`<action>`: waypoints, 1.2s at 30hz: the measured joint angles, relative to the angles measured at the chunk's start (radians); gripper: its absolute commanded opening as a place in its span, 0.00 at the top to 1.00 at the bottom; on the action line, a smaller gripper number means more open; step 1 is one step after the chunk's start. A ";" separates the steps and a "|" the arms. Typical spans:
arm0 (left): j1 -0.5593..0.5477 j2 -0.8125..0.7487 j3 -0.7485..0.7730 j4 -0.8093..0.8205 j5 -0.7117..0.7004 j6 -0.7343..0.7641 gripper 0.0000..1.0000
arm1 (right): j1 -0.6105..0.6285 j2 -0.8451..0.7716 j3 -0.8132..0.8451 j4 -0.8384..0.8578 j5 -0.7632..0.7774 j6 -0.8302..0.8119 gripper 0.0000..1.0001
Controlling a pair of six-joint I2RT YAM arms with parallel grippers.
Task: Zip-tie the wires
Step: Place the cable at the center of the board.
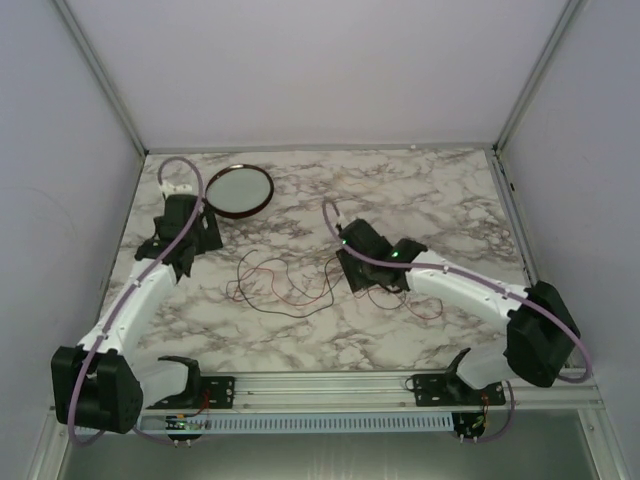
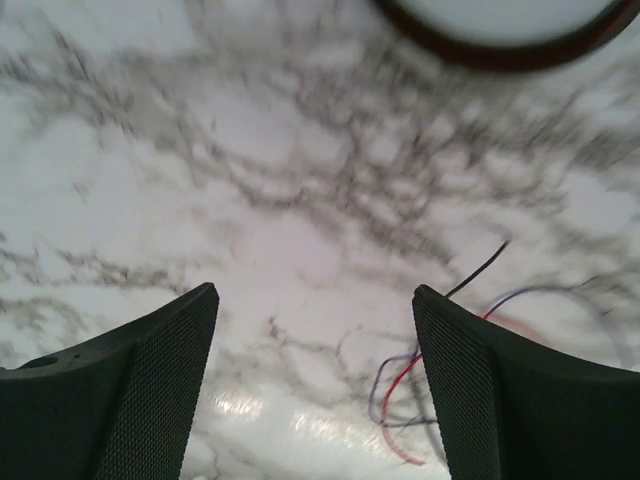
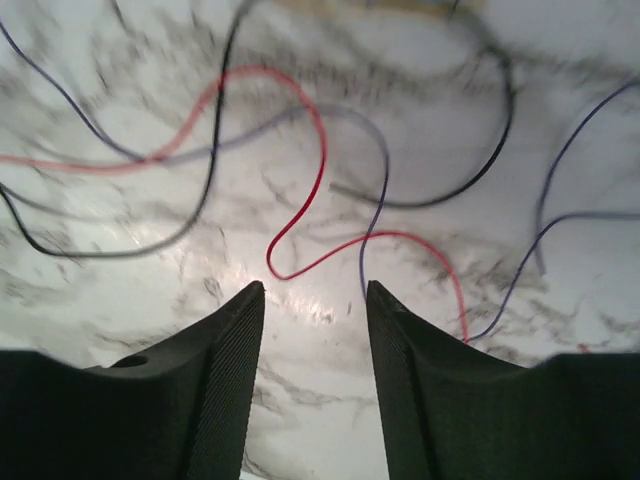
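The wires [image 1: 283, 290] lie as a loose tangle of thin red and dark loops on the marble table, between the two arms. My left gripper [image 1: 185, 262] is left of the tangle, open, with nothing between its fingers. In the left wrist view [image 2: 315, 300] red and dark strands [image 2: 394, 389] curl beside and partly behind the right finger. My right gripper [image 1: 358, 278] is at the tangle's right end, open and holding nothing. In the right wrist view [image 3: 315, 290] a red wire loop [image 3: 320, 170] and several dark strands lie just beyond its fingertips.
A round dark-rimmed dish [image 1: 238, 190] sits at the back left of the table, just behind the left gripper; its rim [image 2: 500, 55] shows at the top of the left wrist view. More strands trail right under the right arm [image 1: 425, 305]. White walls enclose the table.
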 measured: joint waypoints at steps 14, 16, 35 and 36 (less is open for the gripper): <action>0.004 -0.062 0.237 0.204 0.256 0.028 0.00 | -0.268 -0.019 0.146 0.237 0.015 -0.026 0.35; 0.004 -0.079 0.220 0.254 0.315 0.028 0.00 | -0.306 0.036 0.165 0.288 -0.004 -0.032 0.36; 0.004 -0.131 0.161 0.415 0.542 0.011 0.00 | -0.407 0.439 0.334 0.383 -0.165 -0.103 0.50; 0.004 -0.131 0.158 0.417 0.546 0.008 0.00 | -0.407 0.444 0.334 0.386 -0.170 -0.103 0.53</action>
